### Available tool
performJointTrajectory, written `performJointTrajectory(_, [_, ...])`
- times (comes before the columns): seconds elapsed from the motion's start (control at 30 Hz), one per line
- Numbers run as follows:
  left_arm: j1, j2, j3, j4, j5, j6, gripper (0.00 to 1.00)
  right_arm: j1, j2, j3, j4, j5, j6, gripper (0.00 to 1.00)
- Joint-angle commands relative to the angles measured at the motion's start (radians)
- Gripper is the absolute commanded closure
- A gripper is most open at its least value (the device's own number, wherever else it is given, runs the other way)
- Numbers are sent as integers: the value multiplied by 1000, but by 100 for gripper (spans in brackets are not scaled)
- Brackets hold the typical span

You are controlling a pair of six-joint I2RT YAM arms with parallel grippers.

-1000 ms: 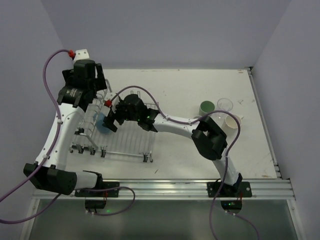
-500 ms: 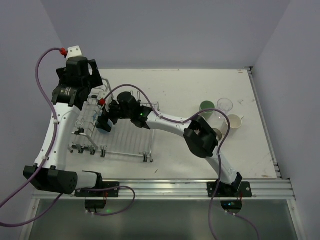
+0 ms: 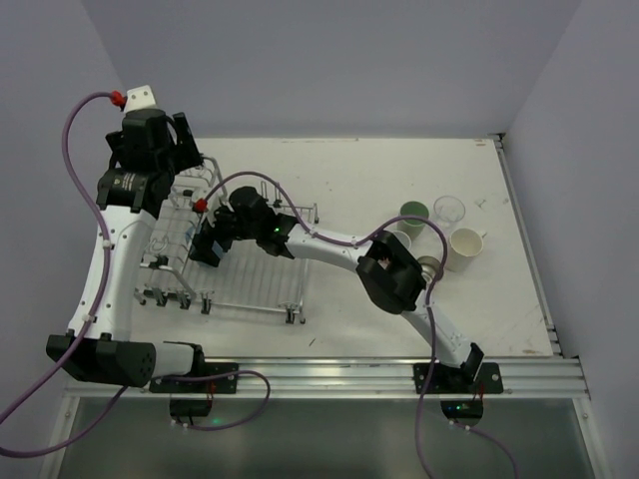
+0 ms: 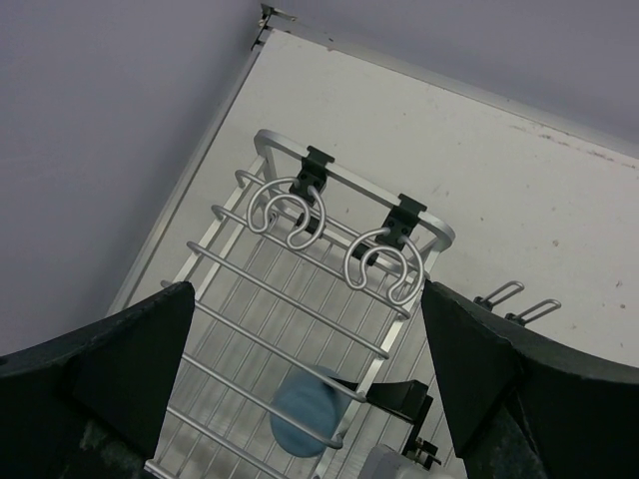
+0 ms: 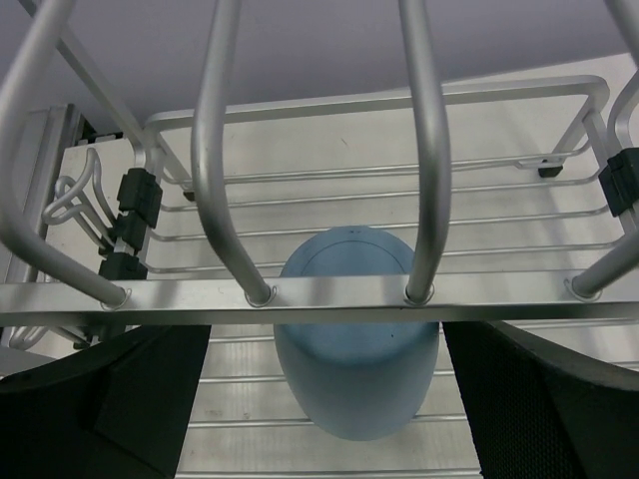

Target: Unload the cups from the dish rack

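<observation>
Jaws wide, empty, on our left gripper [image 4: 310,389] and right gripper [image 5: 324,404], which faces blue cup [image 5: 351,369] in dish rack [image 5: 499,289].

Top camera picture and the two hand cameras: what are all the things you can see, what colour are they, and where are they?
dish rack: one, silver wire, left side of the table.
blue cup: one, blue, inside the rack.
green cup: one, pale green, right side of the table.
clear cup: one, see-through, beside the green cup.
cream cup: one, cream, just nearer than the clear cup.
half-hidden cup: at least one, colour unclear, tucked by the right arm.
table: one, white.
cables: purple, along both arms.
left hand: open, empty, above the rack's far left end.
right hand: open, at the rack, facing the blue cup, not gripping.
</observation>
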Motion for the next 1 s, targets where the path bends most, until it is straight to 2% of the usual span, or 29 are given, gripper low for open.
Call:
performJointTrajectory(0.0, [13, -1, 40, 8, 32, -11, 0, 6, 23, 72, 16, -36, 26, 1])
performJointTrajectory(0.5, [30, -13, 23, 21, 54, -5, 0, 6, 69, 75, 115, 15, 105, 1])
performJointTrajectory(0.97, [36, -27, 5, 33, 77, 0, 0, 4, 68, 52, 160, 127, 157, 1])
